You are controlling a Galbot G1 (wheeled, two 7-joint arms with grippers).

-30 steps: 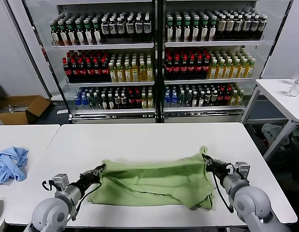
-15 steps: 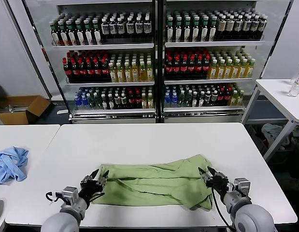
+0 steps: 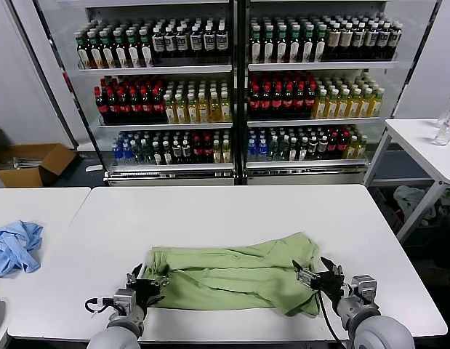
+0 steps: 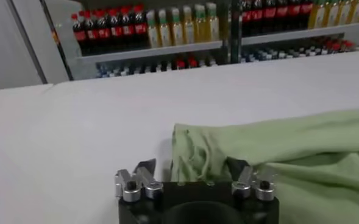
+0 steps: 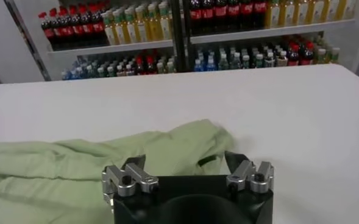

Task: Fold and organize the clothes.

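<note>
At far left, on a separate bench (image 3: 43, 211), lies a crumpled light blue garment (image 3: 14, 246), well apart from the work; on the main bench (image 3: 232, 211) the left hand (image 3: 146, 278) sits low at the near edge, fingers spread wide and gripping nothing, with one finger (image 4: 239, 170) lying against the cloth and the other over bare bench top just beside the shirt's left end; the light green T-shirt (image 3: 235, 273) lies flat and folded lengthwise across the near half of the bench, rumpled, its front hem close to the near edge; the right hand (image 3: 315, 273) is likewise low, spread wide and empty, at the shirt's right end, the cloth lying between and below its fingers (image 5: 130, 173); bare bench surface extends behind the shirt to the far edge and on to the right edge; a drinks cooler (image 3: 235, 87) stands beyond the bench.
</note>
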